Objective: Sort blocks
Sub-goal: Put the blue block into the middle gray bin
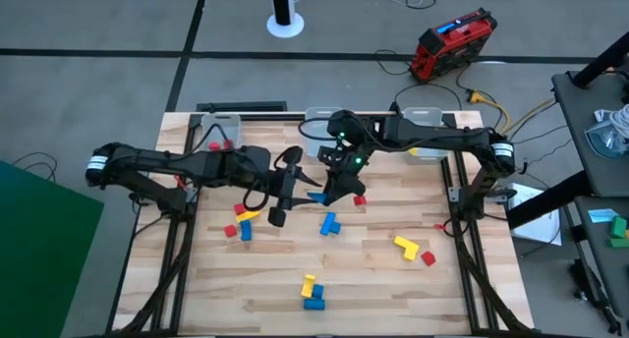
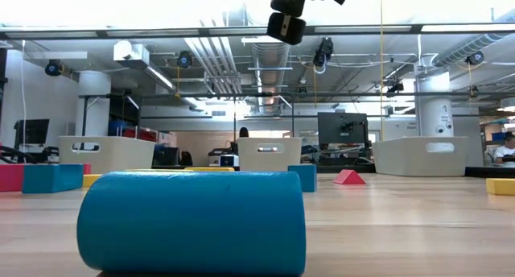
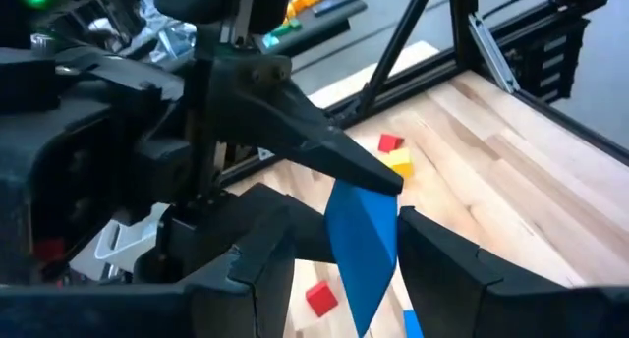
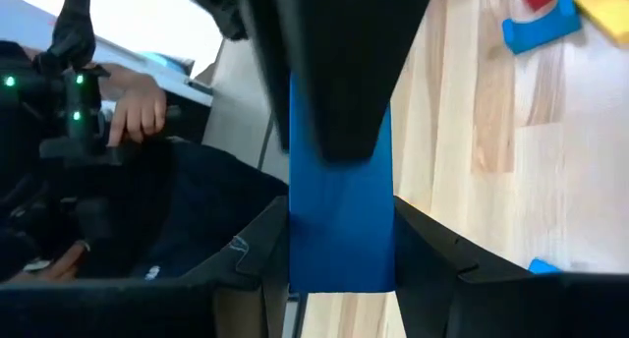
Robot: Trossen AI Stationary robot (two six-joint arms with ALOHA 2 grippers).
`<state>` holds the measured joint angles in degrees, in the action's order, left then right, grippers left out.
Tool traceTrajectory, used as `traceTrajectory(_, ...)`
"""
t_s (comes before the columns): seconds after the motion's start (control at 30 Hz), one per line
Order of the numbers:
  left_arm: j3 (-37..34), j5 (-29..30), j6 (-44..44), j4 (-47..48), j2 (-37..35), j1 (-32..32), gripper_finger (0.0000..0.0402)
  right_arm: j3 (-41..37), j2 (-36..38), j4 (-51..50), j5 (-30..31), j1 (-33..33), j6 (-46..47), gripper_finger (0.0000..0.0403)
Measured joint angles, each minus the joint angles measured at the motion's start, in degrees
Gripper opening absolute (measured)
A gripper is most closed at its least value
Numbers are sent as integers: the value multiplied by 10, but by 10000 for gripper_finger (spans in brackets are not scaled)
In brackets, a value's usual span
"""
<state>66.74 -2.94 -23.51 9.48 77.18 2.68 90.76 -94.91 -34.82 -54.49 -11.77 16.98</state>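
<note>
With a blue block [image 4: 339, 225] clamped in my right pincer [image 1: 339, 184] above the middle of the table [image 1: 491, 299], and my left pincer [image 1: 285, 196] around it too, sorting looks barely begun: most blocks [image 1: 313, 291] lie loose near that block, few binned

Three clear bins [image 1: 322, 120] line the wooden table's [image 1: 491, 299] far edge. A red case [image 1: 452, 43] sits on the floor beyond.

Grey floor [image 1: 98, 83] with dark seams, red case [image 1: 454, 43] beyond bench; exposed ceiling ducts [image 2: 225, 64], monitor [image 2: 342, 128] behind.
</note>
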Motion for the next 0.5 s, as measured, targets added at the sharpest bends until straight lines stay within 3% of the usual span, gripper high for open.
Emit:
traceTrajectory(0.27, 20, 5, -25, 28, 6, 0, 146, 0, 3, 20, -11, -7, 0, 126)
traceTrajectory(0.5, 20, -7, -26, 31, 6, 0, 65, 0, 6, 30, -15, -7, 5, 126)
